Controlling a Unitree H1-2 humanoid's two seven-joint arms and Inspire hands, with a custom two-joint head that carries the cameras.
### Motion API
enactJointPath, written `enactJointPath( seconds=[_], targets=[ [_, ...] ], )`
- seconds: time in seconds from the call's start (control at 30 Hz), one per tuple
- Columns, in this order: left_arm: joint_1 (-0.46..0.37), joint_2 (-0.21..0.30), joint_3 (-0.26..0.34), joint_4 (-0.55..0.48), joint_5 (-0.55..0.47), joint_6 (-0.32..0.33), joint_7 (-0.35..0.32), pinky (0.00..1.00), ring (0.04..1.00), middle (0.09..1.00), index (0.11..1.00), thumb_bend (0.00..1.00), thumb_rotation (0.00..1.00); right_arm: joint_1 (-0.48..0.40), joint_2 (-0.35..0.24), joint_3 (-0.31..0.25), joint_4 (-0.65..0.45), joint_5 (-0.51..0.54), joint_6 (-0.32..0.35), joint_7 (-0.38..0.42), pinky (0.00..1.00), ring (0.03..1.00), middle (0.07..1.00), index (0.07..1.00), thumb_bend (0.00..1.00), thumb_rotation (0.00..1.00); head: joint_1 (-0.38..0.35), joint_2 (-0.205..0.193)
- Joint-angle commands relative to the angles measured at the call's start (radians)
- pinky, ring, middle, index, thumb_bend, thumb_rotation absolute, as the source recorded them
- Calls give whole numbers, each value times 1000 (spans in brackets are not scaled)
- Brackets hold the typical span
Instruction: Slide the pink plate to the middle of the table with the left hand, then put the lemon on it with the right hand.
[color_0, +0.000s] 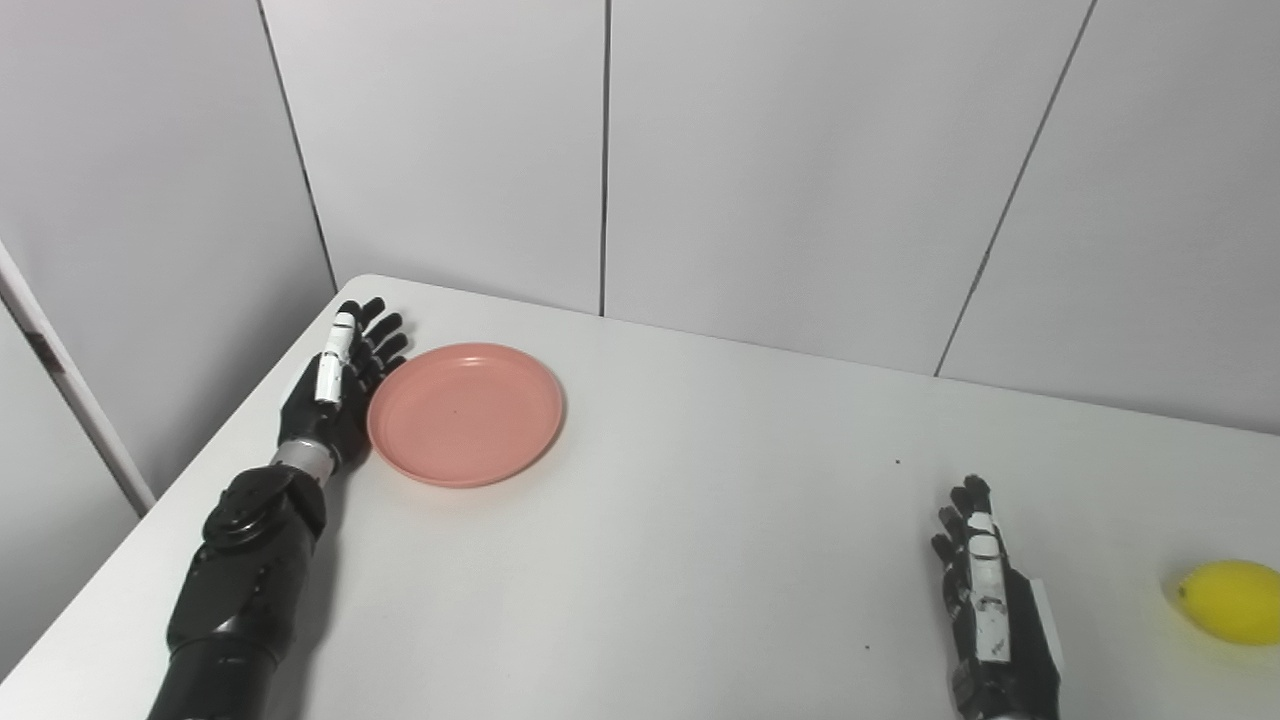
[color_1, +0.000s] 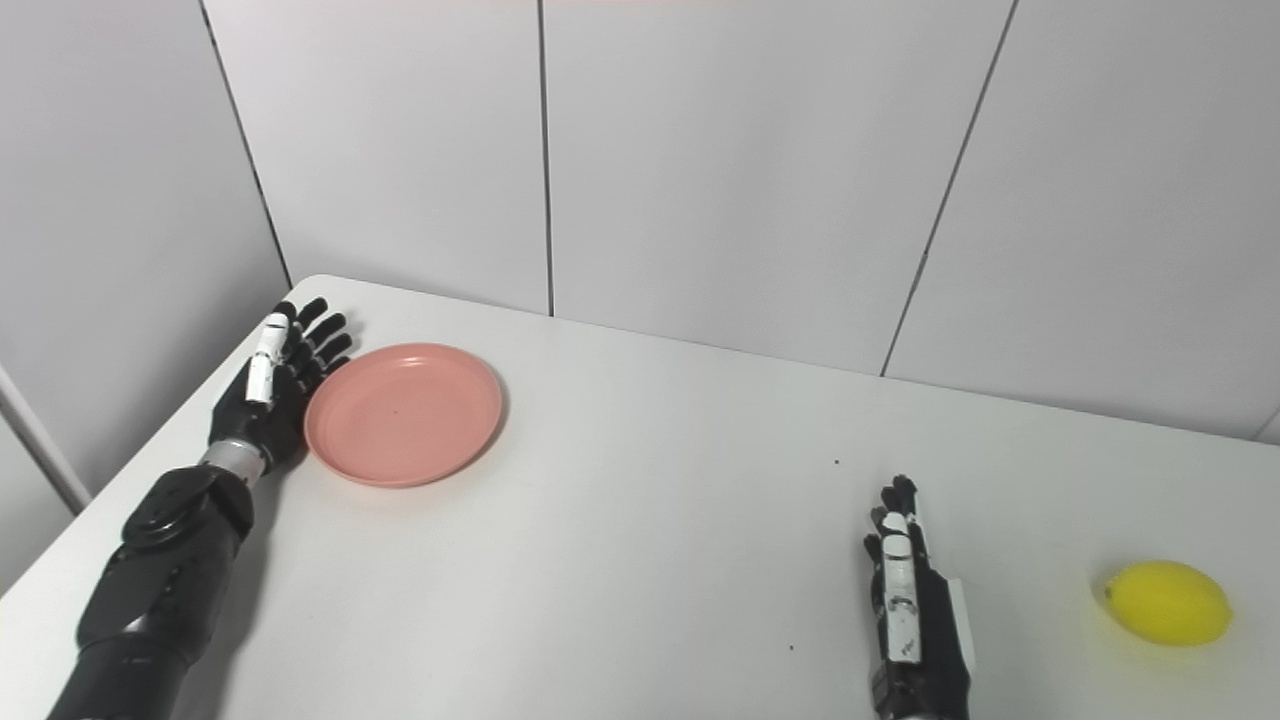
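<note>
The pink plate (color_0: 465, 412) lies flat on the white table (color_0: 700, 520), toward the far left. My left hand (color_0: 340, 378) rests edge-on against the plate's left rim, open, fingers stretched out and holding nothing. The yellow lemon (color_1: 1167, 603) sits on the table at the near right. My right hand (color_1: 908, 600) stands open near the front edge, well left of the lemon and apart from it, fingers pointing away from me.
Grey wall panels (color_0: 800, 170) close in behind the table and along its left side. The table's rounded far-left corner (color_0: 365, 282) is just beyond my left hand. A wide bare stretch of tabletop lies between plate and right hand.
</note>
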Motion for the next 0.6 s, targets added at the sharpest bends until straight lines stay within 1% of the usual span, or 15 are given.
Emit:
enactJointPath(
  seconds=[0.0,0.07,0.2,0.33,0.57],
  targets=[
    [-29,-11,-19,-32,10,25,-17,958,952,948,937,416,1000,-15,4,0,-37,-1,5,5,1000,992,996,1000,261,1000,2,1],
    [-24,-24,-29,-55,15,31,-15,970,954,950,938,407,1000,-16,4,-1,-33,4,1,8,1000,995,997,1000,259,1000,1,3],
    [-17,-49,-56,-105,42,71,7,975,954,950,935,396,1000,-17,6,-1,-30,0,2,5,1000,994,995,1000,264,1000,-2,4],
    [-17,-73,-67,-104,44,83,-1,985,963,957,944,376,1000,-18,6,-1,-29,-1,0,5,1000,993,995,1000,276,1000,-6,7],
    [-15,-97,-85,-94,44,93,-8,992,968,960,949,371,1000,-18,6,-3,-33,2,3,6,1000,991,995,1000,279,1000,-7,10]
  ],
)
